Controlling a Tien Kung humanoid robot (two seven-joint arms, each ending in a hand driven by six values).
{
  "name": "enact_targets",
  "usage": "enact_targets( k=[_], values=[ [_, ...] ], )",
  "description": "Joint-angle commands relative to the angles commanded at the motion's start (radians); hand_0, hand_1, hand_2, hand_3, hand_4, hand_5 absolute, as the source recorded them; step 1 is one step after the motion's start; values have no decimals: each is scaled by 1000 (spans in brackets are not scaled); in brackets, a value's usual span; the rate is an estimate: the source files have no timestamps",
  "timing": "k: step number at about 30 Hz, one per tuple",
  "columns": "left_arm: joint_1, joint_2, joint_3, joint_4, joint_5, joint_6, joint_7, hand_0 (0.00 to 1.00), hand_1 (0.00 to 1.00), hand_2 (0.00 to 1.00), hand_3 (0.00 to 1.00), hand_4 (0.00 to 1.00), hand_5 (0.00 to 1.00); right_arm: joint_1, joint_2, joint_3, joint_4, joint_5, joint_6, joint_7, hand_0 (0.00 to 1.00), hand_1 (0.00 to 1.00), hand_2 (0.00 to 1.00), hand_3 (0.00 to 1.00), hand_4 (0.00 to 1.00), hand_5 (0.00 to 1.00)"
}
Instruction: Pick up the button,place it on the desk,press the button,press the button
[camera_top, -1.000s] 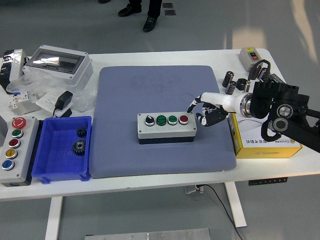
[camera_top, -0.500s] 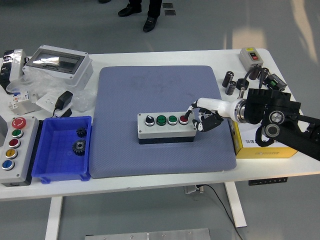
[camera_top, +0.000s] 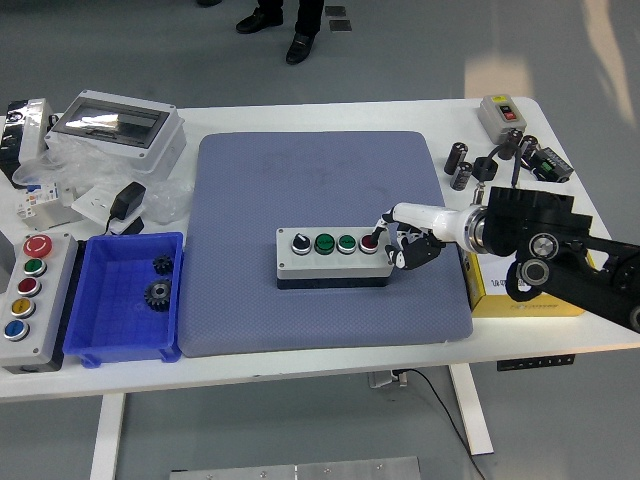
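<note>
A grey button box (camera_top: 335, 256) with a black selector knob, two green buttons and a red button (camera_top: 369, 241) lies on the blue-grey mat (camera_top: 320, 190). My right hand (camera_top: 400, 238) comes in from the right. Its white index finger is stretched out, with the tip on the red button at the box's right end. The other fingers are curled under, beside the box's right side. The hand holds nothing. My left arm is out of view.
A blue bin (camera_top: 125, 295) with two gears and a second button box (camera_top: 25, 285) sit at the left. A yellow box (camera_top: 520, 290) lies under my right forearm. Small black parts (camera_top: 470, 165) and a grey switch (camera_top: 500, 115) sit at back right. A clear-lidded enclosure (camera_top: 115, 125) is at back left.
My right hand moved left and down from beside the box until its index fingertip came onto the red button. The box has not moved.
</note>
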Motion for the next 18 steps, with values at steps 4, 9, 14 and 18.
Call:
enact_targets(
  k=[4,9,14,18],
  values=[
    [1,-1,2,0,-1,0,-1,619,553,531,583,491,215,-12,-20,57,17,34,31,15,2,90,201,733,279,24],
    [7,-2,2,0,-3,0,0,619,553,531,582,491,215,-67,-49,162,41,33,76,32,2,88,201,733,266,31],
    [12,-5,2,0,0,0,-1,619,553,530,582,490,215,-172,-23,301,48,-59,26,89,2,87,199,732,273,27],
    [13,-9,4,0,-1,0,-3,619,553,530,582,490,215,-282,55,437,30,-160,-78,178,2,87,199,732,273,27]
  ],
)
